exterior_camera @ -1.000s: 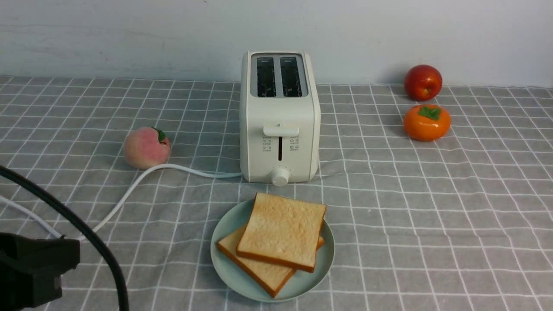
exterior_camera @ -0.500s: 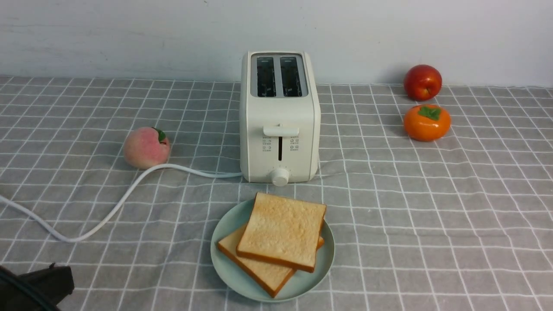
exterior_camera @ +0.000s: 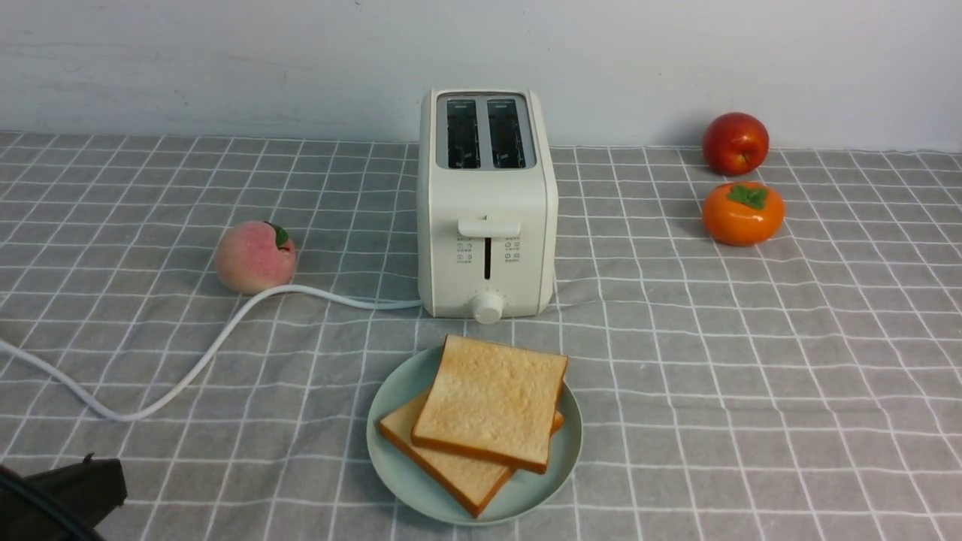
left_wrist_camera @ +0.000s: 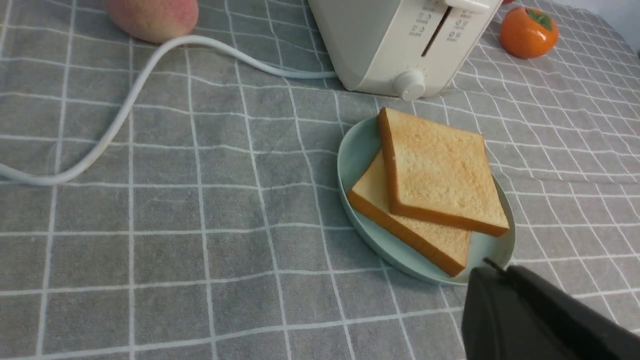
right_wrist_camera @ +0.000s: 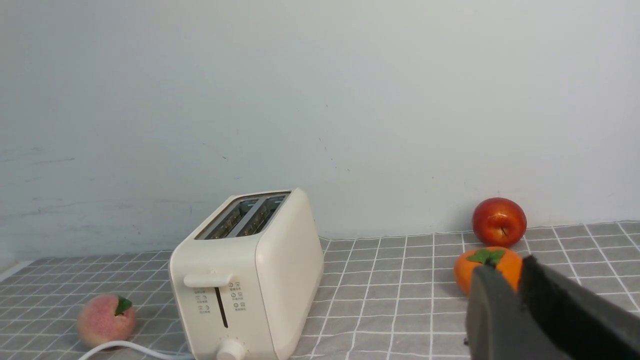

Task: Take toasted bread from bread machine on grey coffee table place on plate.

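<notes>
front view, square golden toasted bread (exterior_camera: 490, 400) stacked, round smooth plate (exterior_camera: 394, 391)

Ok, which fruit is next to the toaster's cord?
The pink peach, alone left of the toaster, with the white cord curving close beside it. The red apple and the orange persimmon sit together on the toaster's right, far from it.

Left arm (exterior_camera: 64, 496): one dark end-piece showing low at the near left corner of the grey coffee table (exterior_camera: 751, 391). Left gripper (left_wrist_camera: 492, 282): black, jaws pressed together (no gap shows in its wrist view), nothing between them. Right gripper (right_wrist_camera: 515, 305): seen in its own wrist view only, pointing toward the table's far edge, one grey and one black finger lying close; whether they part cannot be told.
</notes>
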Robot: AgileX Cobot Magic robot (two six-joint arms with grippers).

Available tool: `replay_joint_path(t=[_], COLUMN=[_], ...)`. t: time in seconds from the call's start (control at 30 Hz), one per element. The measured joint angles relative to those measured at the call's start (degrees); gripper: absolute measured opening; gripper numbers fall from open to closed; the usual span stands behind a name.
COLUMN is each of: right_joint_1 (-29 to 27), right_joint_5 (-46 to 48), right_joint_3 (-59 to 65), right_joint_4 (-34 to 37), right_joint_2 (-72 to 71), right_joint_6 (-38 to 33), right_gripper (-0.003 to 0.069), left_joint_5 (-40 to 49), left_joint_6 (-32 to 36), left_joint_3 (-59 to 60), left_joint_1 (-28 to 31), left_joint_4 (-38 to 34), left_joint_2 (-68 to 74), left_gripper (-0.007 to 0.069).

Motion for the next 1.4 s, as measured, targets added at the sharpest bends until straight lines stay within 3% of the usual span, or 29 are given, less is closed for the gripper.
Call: replay_joint_path(t=[0.13, 0.33, 0.5, 1.4], right_joint_1=[0.0, 0.0, 0.0, 0.0], right_joint_5=[0.0, 0.0, 0.1, 0.12], right_joint_3=[0.0, 0.0, 0.02, 0.52], right_joint_4=[0.0, 0.0, 0.0, -0.02], right_joint_2=[0.0, 0.0, -0.07, -0.07], right_joint_6=[0.0, 0.0, 0.0, 0.0], right_gripper=[0.0085, 0.0092, 0.0099, 0.0106], left_joint_5=[-8.75, -13.53, -8.73, -8.41], left_joint_6=[-4.53, -12.26, -13.0, -13.0], left_joint_3=[7.94, 22.94, 25.21, 25.24], left_joint_1=[0.0, 0.75, 2.49, 2.49], left_joint_4=[8.68, 19.62, 21.19, 21.46], left_joint_2=[-6.78, -21.25, -23.87, -23.87], left_gripper=[-0.0014, -0.0014, -0.0014, -0.0004])
